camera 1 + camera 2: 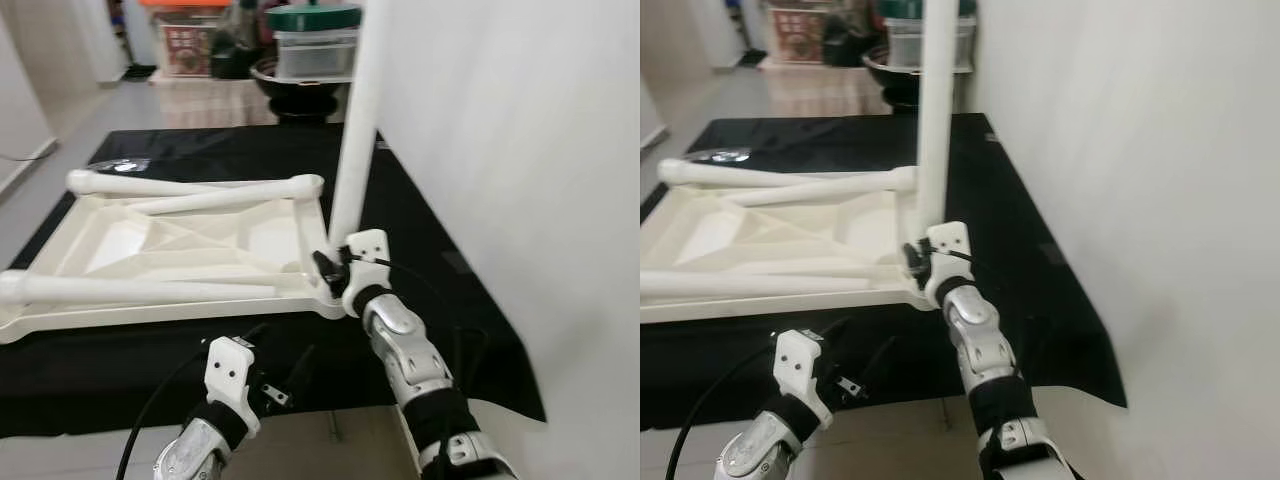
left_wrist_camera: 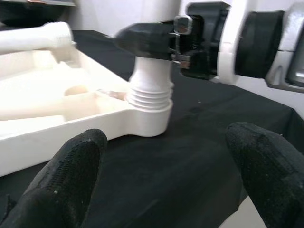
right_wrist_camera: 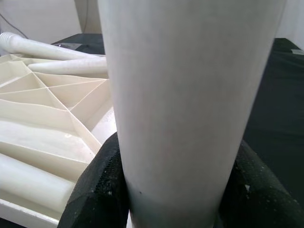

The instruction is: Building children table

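No writing is legible; the right gripper (image 1: 330,262) clamps the upright leg (image 1: 357,120) standing in the corner socket of the upturned tabletop (image 1: 190,250) on black cloth (image 1: 420,250); the left wrist view shows the leg's ribbed base seated; the left gripper (image 1: 285,375) hangs spread wide, holding nothing.

Right gripper (image 1: 330,262) jaws clamped, left gripper (image 2: 161,175) jaws apart

Readable text: none was legible.
Red box (image 1: 186,45) at 11 o'clock: print was there, too blurred to read.
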Robot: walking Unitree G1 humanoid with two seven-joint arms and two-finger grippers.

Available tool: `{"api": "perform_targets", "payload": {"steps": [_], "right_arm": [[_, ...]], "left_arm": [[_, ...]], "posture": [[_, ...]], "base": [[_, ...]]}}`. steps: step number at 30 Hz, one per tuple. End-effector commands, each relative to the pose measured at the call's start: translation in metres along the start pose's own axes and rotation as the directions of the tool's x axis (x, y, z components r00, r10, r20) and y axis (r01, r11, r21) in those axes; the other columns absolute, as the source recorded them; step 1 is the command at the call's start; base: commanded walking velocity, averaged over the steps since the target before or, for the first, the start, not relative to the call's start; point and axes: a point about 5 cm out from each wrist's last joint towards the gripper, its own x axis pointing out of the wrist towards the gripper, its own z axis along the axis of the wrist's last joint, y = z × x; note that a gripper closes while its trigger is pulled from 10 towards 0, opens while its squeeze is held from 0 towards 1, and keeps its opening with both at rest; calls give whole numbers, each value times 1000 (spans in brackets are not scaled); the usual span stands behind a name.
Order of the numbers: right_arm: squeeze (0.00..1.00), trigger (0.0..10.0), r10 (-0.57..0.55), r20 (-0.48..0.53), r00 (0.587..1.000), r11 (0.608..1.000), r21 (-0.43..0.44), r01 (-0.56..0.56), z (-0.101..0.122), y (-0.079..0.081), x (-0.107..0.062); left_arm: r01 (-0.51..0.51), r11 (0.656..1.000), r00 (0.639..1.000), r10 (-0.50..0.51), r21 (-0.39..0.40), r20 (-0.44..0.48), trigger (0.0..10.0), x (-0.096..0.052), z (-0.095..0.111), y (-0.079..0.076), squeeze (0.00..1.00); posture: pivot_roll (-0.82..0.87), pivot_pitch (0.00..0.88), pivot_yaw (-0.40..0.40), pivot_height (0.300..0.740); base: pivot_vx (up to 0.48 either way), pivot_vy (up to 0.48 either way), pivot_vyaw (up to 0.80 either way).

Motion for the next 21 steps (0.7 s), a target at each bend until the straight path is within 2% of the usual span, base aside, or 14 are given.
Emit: {"api": "perform_targets", "payload": {"steps": [1,3,4,7,8,10,11,13,15,16,18,19,20,21], "right_arm": [[0,10000,37,-86,996,999,31,-34,-17,13,0],[0,10000,37,-86,996,999,31,-34,-17,13,0],[1000,10000,96,-50,994,995,39,-94,-6,15,1],[1000,10000,226,-18,974,974,36,-225,7,14,3],[875,10000,295,-6,956,955,20,-295,13,11,5],[875,10000,338,0,941,941,7,-338,17,8,6],[0,10000,387,7,922,922,-36,-386,23,3,7],[0,10000,418,9,908,907,-67,-416,28,0,8],[0,10000,590,-44,806,788,-184,-587,37,-2,5],[0,10000,590,-44,806,788,-184,-587,37,-2,5],[0,10000,652,-95,753,727,-205,-655,36,-3,3],[0,10000,652,-95,753,727,-205,-655,36,-3,3],[0,10000,693,-132,708,679,-208,-704,35,-5,1],[0,10000,693,-132,708,679,-208,-704,35,-5,1]], "left_arm": [[-17,1000,1000,17,-8,-19,10000,-3,-5,1,0],[-17,1000,1000,17,-8,-19,10000,-3,-5,1,0],[-20,1000,1000,20,-9,-18,10000,-2,-5,1,0],[-20,1000,1000,20,-11,-18,10000,-1,-5,1,0],[-19,1000,1000,19,-12,-18,10000,-1,-5,1,0],[-18,1000,1000,17,-13,-18,10000,0,-6,1,0],[-17,1000,1000,16,-14,-17,10000,0,-6,0,0],[-16,1000,1000,16,-15,-17,10000,0,-5,0,0],[-18,1000,1000,17,-14,-15,10000,0,-5,0,0],[-18,1000,1000,17,-14,-15,10000,0,-5,0,0],[-20,1000,1000,20,-13,-15,10000,0,-5,-1,0],[-20,1000,1000,20,-13,-15,10000,0,-5,-1,0],[-21,1000,1000,21,-11,-14,10000,0,-5,-1,0],[-21,1000,1000,21,-11,-14,10000,0,-5,-1,0]], "posture": [[33,87,-48,740],[33,87,-48,740],[34,83,-53,740],[33,82,-52,740],[34,80,-51,740],[34,79,-52,740],[35,79,-55,740],[35,79,-55,740],[46,80,-58,740],[46,80,-58,740],[53,80,-59,740],[53,80,-59,740],[54,79,-59,740],[54,79,-59,740]], "base": [[0,0,0],[0,0,0],[0,0,0],[0,0,0],[0,0,0],[0,0,0],[0,0,0],[0,0,0],[0,0,0],[0,0,0],[0,0,0],[0,0,0],[0,0,0],[0,0,0]]}}
